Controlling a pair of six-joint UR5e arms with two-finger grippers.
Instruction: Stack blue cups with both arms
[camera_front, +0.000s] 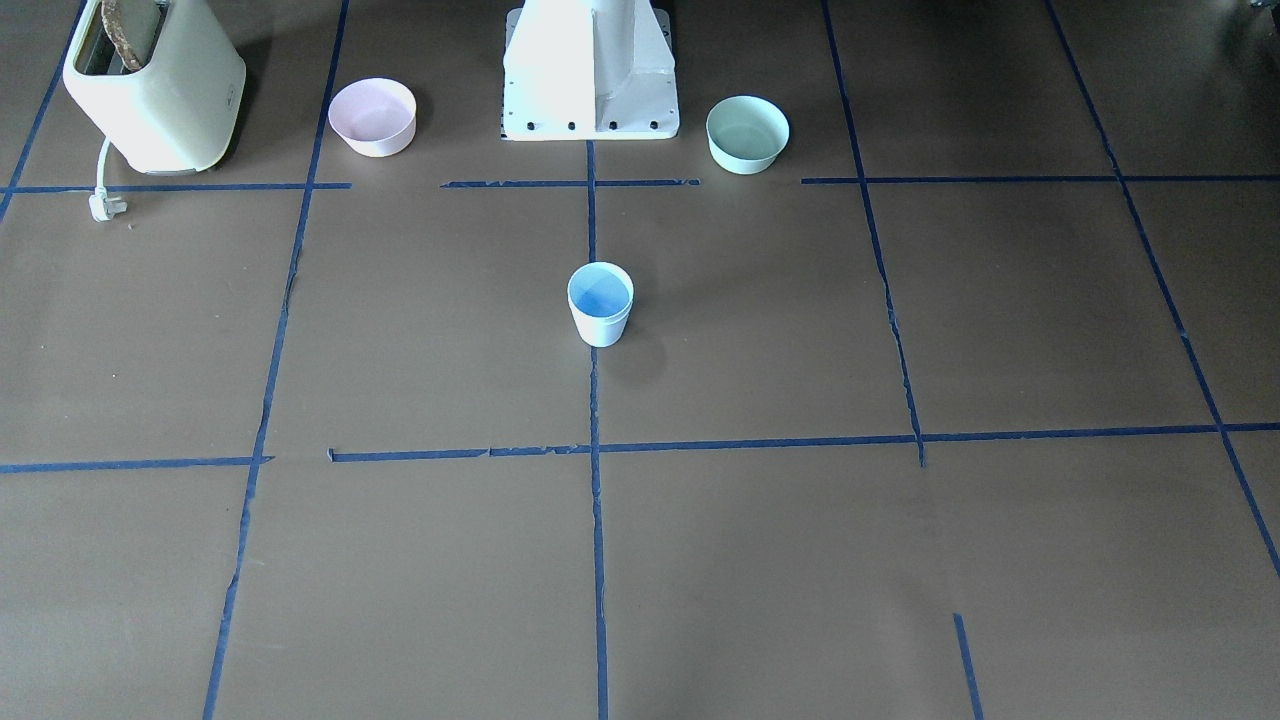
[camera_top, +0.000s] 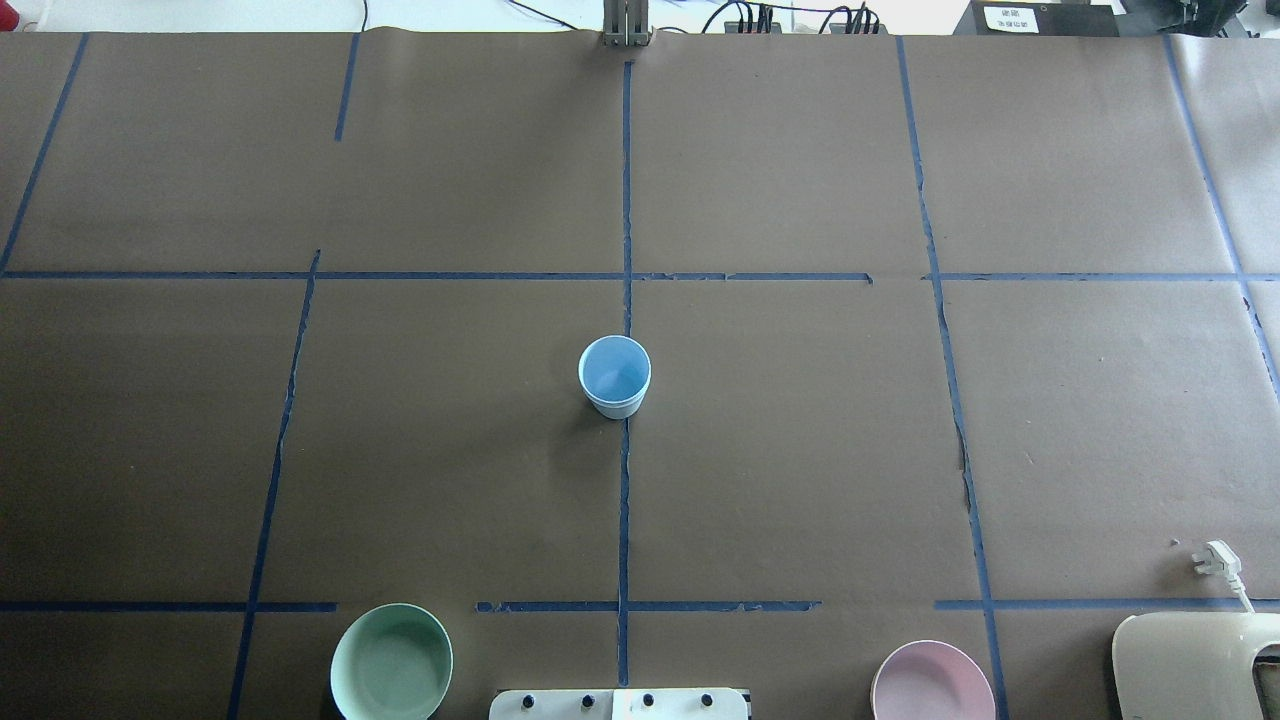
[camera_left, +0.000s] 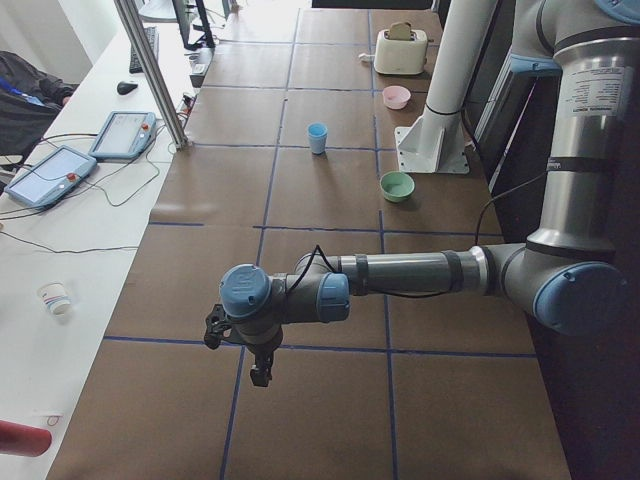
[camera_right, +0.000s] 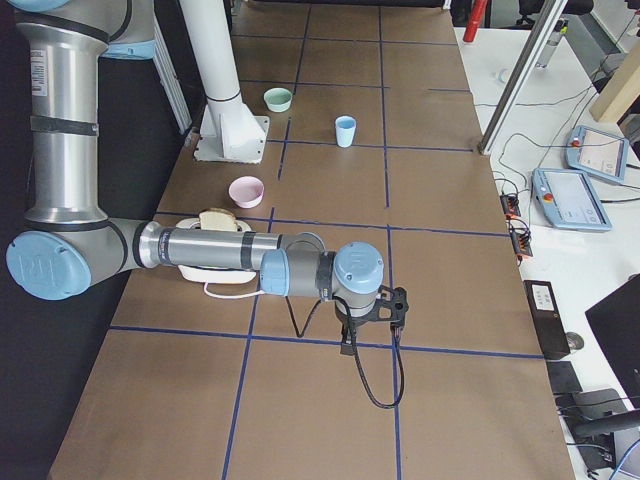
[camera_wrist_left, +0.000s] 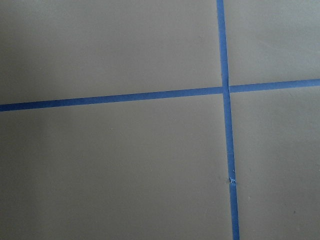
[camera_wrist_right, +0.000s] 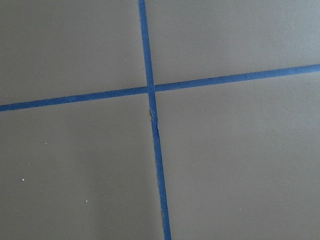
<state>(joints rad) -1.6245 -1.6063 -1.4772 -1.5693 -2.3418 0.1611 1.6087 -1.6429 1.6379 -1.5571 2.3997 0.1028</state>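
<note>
A pale blue cup (camera_front: 600, 315) stands upright at the table's middle on the centre tape line; it also shows in the overhead view (camera_top: 614, 376). A second rim line shows just under its top rim, as of one cup nested in another. No separate second cup is on the table. My left gripper (camera_left: 258, 372) hangs over the table's left end, far from the cup (camera_left: 317, 137). My right gripper (camera_right: 347, 345) hangs over the right end, far from the cup (camera_right: 345, 131). I cannot tell whether either is open or shut. Both wrist views show only bare table and tape.
A pink bowl (camera_front: 372, 117) and a mint-green bowl (camera_front: 747, 133) flank the white pedestal (camera_front: 590, 70). A cream toaster (camera_front: 150, 85) holding toast stands beyond the pink bowl, its plug (camera_front: 103, 205) on the table. Tablets and cables lie on the operators' desk (camera_left: 60, 170).
</note>
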